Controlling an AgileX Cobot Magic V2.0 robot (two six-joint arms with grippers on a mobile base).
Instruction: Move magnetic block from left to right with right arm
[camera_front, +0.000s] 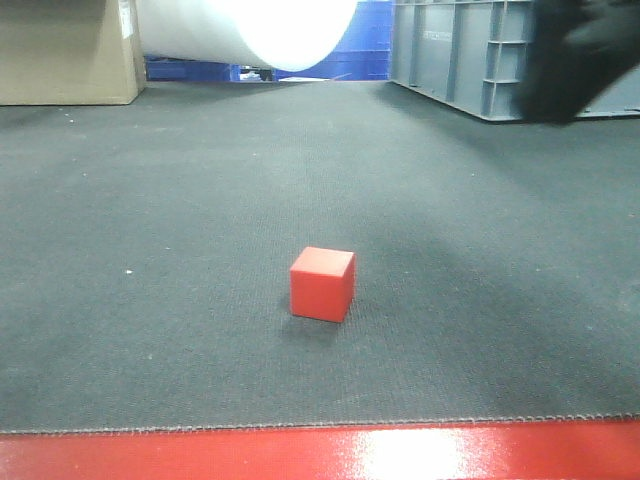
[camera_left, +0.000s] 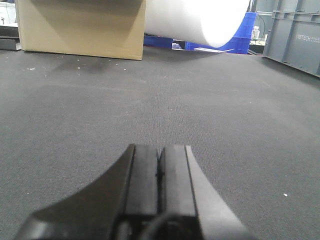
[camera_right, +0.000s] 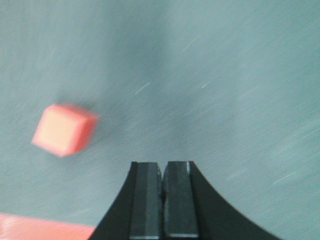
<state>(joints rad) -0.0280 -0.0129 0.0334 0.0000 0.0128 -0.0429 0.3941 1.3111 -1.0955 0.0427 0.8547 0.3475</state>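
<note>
A glossy red strip (camera_front: 320, 455) runs along the near edge of the front view, and just behind it begins a dark grey mat (camera_front: 150, 230) that covers the whole floor of the scene. The magnetic block (camera_front: 322, 284), a small plain red cube, sits flat on this mat close to the near edge and about in the middle from left to right, with nothing touching it.

In the right wrist view, the right gripper (camera_right: 162, 172) is clenched, its two black fingers pressed together with nothing between them. It hangs above the mat, clear of the block, which lies to the left of the fingertips and a little beyond them; this picture is blurred. In the front view a dark blurred shape at the far right top is probably the right arm (camera_front: 575, 55), well apart from the block.

The left gripper (camera_left: 160, 155) is also clenched and empty, high over bare mat, with the block out of its view.

Farther back, a cardboard box (camera_front: 65, 50) stands at the far left, and a large white roll (camera_front: 250, 30) lies to its right. Blue crates (camera_front: 345, 45) show behind the roll, and a grey plastic crate (camera_front: 460, 55) stands at the far right.
</note>
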